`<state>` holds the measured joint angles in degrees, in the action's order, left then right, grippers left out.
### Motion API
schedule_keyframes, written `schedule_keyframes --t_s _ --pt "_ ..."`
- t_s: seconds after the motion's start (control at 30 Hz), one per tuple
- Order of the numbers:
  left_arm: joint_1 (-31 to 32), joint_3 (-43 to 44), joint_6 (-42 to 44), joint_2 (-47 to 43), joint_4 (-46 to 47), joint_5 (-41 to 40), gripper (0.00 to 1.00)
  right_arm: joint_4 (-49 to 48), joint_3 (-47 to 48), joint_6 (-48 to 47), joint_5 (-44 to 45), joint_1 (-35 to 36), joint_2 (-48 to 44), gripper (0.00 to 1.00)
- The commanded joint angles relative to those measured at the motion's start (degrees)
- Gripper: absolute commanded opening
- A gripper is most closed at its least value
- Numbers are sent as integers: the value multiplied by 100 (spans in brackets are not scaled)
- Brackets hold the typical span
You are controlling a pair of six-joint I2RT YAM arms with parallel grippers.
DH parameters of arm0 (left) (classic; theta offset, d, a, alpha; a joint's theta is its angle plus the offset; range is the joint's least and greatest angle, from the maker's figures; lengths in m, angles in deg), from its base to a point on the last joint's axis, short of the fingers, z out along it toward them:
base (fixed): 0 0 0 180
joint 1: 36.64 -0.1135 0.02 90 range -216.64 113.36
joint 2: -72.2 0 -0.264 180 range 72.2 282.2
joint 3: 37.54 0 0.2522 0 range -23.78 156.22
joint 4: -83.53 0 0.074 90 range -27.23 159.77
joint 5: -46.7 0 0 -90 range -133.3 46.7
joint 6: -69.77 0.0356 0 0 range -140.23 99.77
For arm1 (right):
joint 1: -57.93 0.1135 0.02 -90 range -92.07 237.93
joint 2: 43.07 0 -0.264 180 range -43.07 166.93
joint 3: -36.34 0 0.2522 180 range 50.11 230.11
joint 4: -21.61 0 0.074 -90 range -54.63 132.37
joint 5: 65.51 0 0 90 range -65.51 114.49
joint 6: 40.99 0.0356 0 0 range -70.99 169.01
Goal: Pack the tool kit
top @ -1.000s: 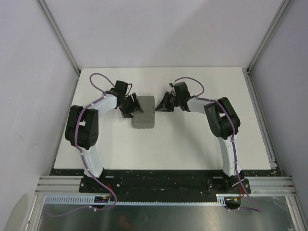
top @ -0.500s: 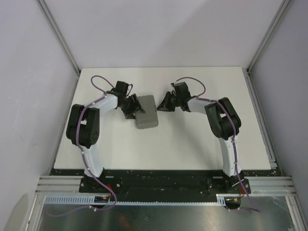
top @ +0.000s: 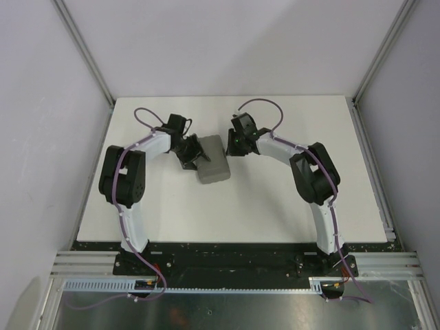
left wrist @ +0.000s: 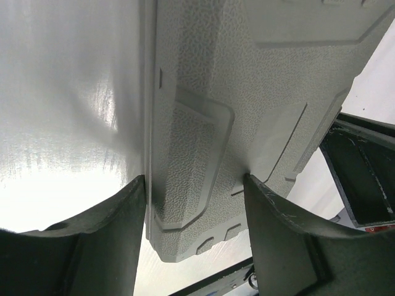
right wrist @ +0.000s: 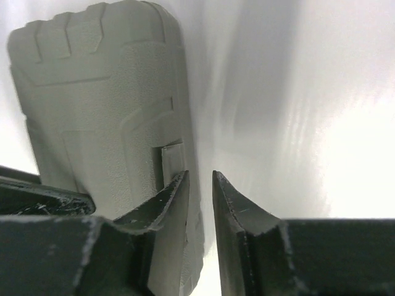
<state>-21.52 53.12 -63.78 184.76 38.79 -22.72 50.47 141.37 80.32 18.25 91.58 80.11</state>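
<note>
The grey tool kit case (top: 214,166) lies closed on the white table (top: 275,206), slightly turned. No red-and-black tools show. My left gripper (top: 195,157) is at the case's left side. In the left wrist view its two fingers clamp one end of the case (left wrist: 247,92), and the left gripper (left wrist: 194,179) is shut on it. My right gripper (top: 234,145) is at the case's far right edge. In the right wrist view the right gripper (right wrist: 199,176) is nearly shut with a thin gap. One fingertip rests by the small latch tab (right wrist: 173,159) on the case (right wrist: 105,111).
Grey walls with metal frame rails (top: 86,58) enclose the table on three sides. The arm bases stand on a black rail (top: 227,258) at the near edge. Bare table surface lies in front of and to the right of the case.
The case has shifted a little to the right and turned, with my left gripper on it. My right gripper has turned but is still at the case's right edge.
</note>
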Motion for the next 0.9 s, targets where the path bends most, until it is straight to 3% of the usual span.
schedule_keyframes --t_s 0.0,0.17,0.33,0.6,0.87 --pt "594 -161 22 505 268 119 57 603 577 -340 47 716 -58 32" --pt "531 -288 148 353 271 -56 56 714 407 -574 859 537 -568 50" --pt "502 -356 231 272 270 -74 55 475 153 -687 762 395 -1016 62" --pt "465 -411 325 202 274 -90 55 364 255 -664 105 419 -883 67" --pt "381 -466 362 156 276 -90 55 839 293 -708 1041 264 -769 69"
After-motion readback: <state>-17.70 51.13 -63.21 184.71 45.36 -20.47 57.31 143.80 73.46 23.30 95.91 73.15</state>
